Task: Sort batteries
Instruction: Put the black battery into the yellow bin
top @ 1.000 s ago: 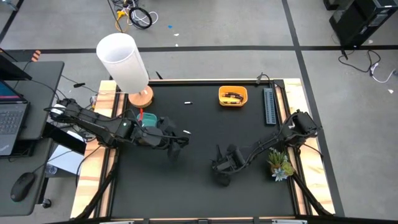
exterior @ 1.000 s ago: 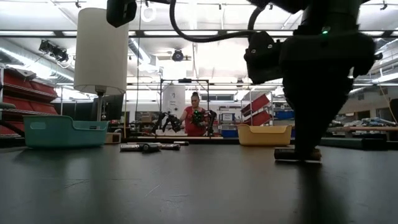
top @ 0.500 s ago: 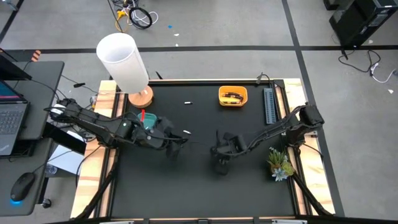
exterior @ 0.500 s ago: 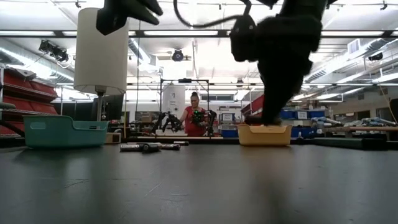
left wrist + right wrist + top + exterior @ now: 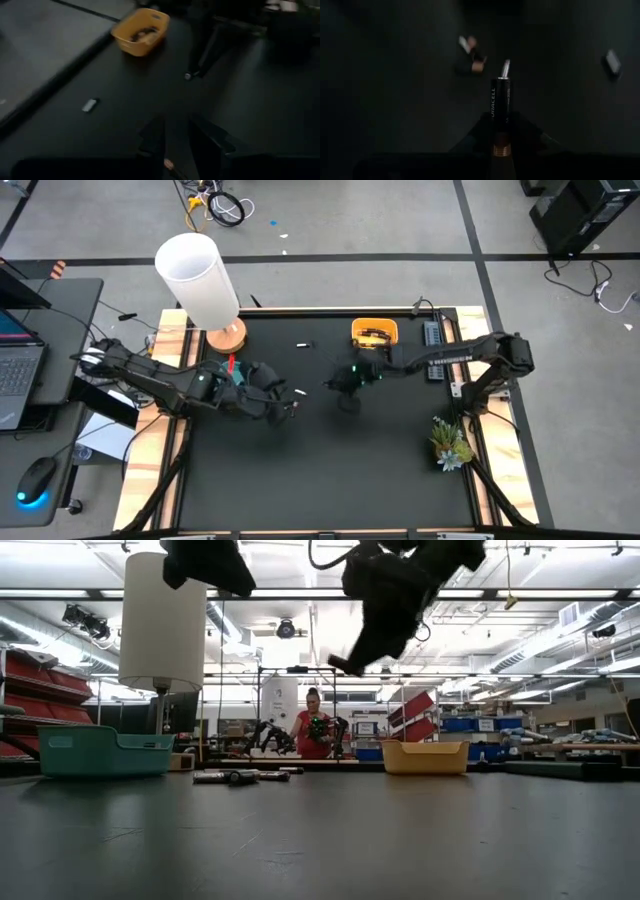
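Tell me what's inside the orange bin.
The orange bin holds a few dark batteries, seen in the high view. Their number is unclear; anything beneath them is hidden.

Right arm [image 5: 345, 379] swung toward orange bin [image 5: 374, 334] (battery [image 5: 499, 105] aboard)

Grey floor [image 5: 330, 220] with dark tape lines — bright ceiling lights [image 5: 300, 595] overhead.

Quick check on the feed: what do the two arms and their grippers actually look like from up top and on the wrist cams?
Both arms are dark, nearly black, slim jointed links. The right arm shows a small green light near its gripper. The left arm has a white patch near its base and ends in a bulky dark gripper. The left wrist view shows two flat, blunt, matte black fingers.
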Robot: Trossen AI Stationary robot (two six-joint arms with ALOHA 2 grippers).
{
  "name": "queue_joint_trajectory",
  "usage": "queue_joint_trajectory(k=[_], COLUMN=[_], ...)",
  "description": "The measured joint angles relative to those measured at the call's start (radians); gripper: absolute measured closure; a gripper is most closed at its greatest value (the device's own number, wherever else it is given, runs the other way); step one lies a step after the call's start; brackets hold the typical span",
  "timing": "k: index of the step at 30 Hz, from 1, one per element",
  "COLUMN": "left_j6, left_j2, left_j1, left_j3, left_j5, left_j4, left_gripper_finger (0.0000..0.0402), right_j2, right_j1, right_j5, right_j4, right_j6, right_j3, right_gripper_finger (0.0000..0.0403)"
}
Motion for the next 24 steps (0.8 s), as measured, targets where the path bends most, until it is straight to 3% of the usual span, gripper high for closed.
queue_joint_trajectory(k=[7,13,17,24], left_j6=[-0.102,-0.045,0.063,0.15], left_j2=[0.0,-0.005,-0.013,-0.013], left_j1=[0.082,0.139,0.18,0.265], left_j3=[0.0,0.0,0.0,0.0], left_j5=[-0.047,-0.202,-0.284,-0.168], left_j4=[0.064,0.336,0.527,0.731], left_gripper_finger=[0.0312,0.0316,0.0313,0.0256], right_j2=[-0.005,-0.006,-0.006,-0.006], right_j1=[-0.159,-0.232,-0.256,-0.293], right_j5=[-0.293,-0.485,-0.527,-0.59], right_j4=[0.198,0.412,0.509,0.643], right_j6=[-0.169,-0.104,-0.07,0.033], right_j3=[0.0,0.001,0.001,0.001], right_gripper_finger=[0.0356,0.0355,0.0355,0.0355])
